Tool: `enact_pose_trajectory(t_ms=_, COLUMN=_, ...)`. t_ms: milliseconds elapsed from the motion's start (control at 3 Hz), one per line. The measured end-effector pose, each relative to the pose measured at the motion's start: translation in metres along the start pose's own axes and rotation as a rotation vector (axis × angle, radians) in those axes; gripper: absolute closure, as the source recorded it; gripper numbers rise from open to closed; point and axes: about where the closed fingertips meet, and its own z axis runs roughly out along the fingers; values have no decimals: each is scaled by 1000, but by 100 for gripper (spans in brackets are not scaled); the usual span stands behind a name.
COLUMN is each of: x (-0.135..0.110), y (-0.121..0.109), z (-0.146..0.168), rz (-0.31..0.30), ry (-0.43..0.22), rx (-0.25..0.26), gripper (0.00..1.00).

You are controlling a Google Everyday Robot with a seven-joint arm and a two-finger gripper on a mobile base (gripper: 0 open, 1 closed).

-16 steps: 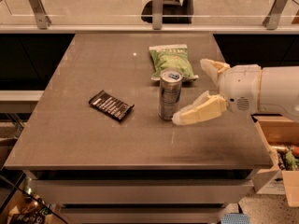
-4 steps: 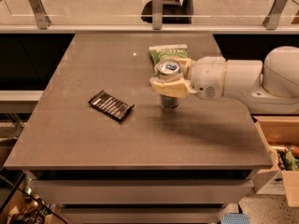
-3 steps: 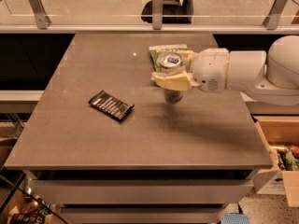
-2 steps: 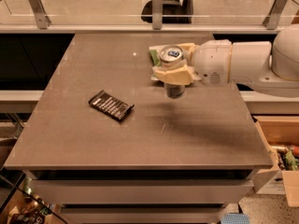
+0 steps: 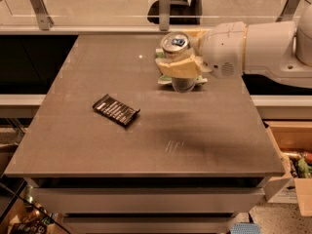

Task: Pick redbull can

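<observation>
The redbull can (image 5: 176, 44) is a slim silver can with a shiny top and blue tab, held upright in the air above the back right part of the table. My gripper (image 5: 181, 62) comes in from the right and is shut on the can, its cream fingers (image 5: 179, 68) wrapped around the can's body. The can's lower end (image 5: 183, 85) shows below the fingers, clear of the brown table (image 5: 146, 140). The green snack bag is mostly hidden behind the can and gripper, only an edge (image 5: 162, 80) shows.
A flat black wrapper (image 5: 116, 109) lies on the table's left middle. A glass railing with metal posts (image 5: 165, 6) runs behind the table. A cardboard box (image 5: 292, 165) with items stands on the floor at the right. The white arm (image 5: 263, 48) spans the right side.
The gripper closed on the can, which stood on the table, and has lifted it upward off the surface; it is now higher, in front of the green bag.
</observation>
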Motion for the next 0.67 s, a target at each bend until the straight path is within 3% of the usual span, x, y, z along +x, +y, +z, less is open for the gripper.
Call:
enact_pose_trajectory(t_ms=333, x=-36, y=12, z=-3, rz=-81, ry=34, rx=-7, gripper=100)
enact_pose_trajectory(t_ms=667, x=-36, y=12, z=-3, rz=-81, ry=34, rx=-7, gripper=100)
